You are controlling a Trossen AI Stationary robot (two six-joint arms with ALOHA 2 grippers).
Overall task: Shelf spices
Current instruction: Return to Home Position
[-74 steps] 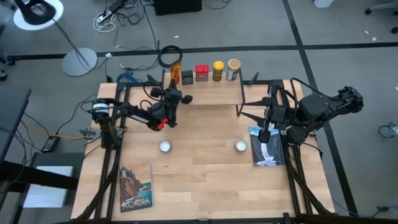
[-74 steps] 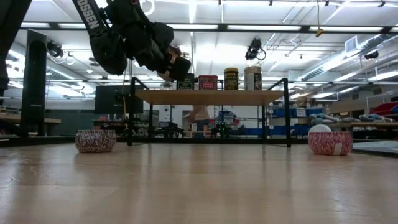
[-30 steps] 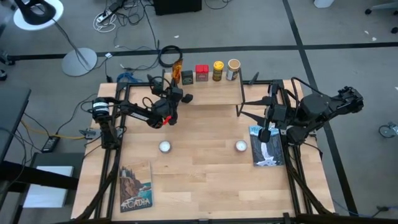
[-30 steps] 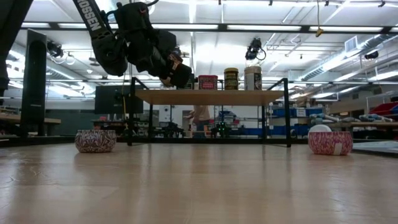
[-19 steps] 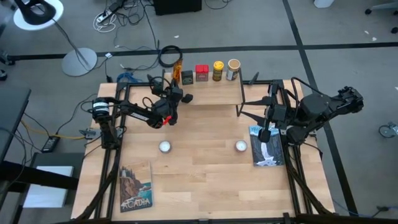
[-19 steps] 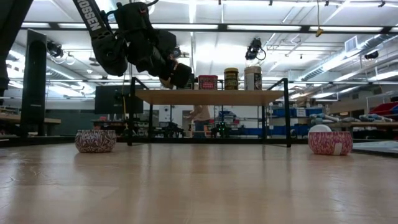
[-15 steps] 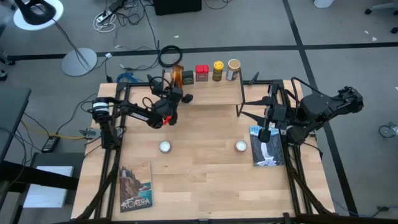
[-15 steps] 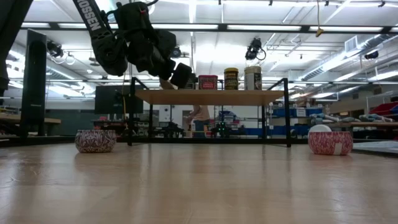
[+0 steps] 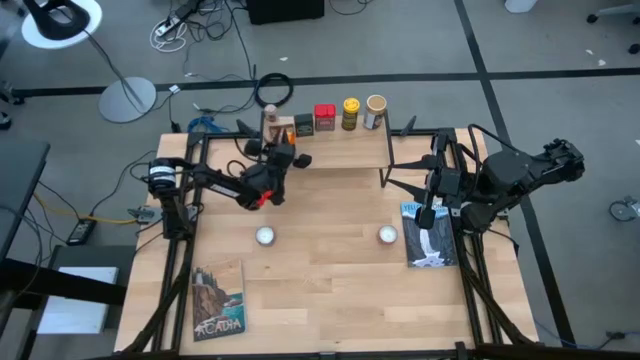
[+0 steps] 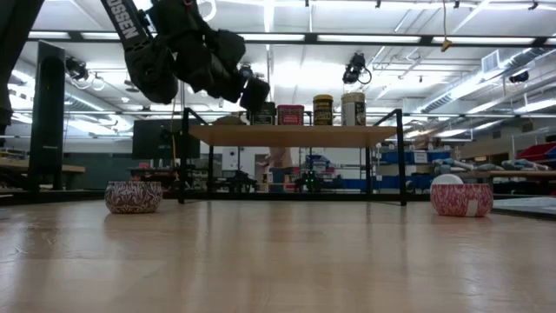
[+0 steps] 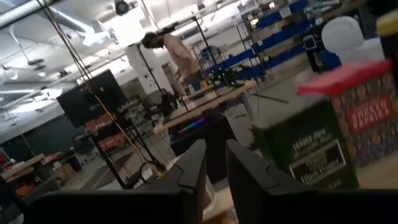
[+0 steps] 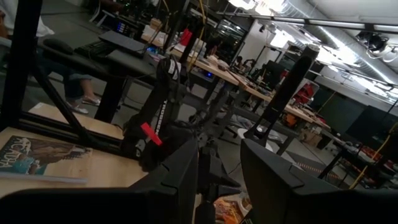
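Fingers of left gripper [image 11: 214, 152] slightly apart (empty) by the shelf [image 9: 340, 148], spices [image 9: 324, 117] upright along its length except one lying on its side at the left end.

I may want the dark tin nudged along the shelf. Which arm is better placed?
Probably left: the left gripper hangs close to the dark tin; the right gripper sits off above a book.

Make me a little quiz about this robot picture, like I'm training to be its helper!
1. True or false: the red tin stands on the shelf.
2. Which arm's tool is up by the shelf? A) left B) right
3. Fill in: ___ white round discs lie on the table.
Key: 1 true; 2 A, the left tool; the right tool hangs over a book; 3 two.
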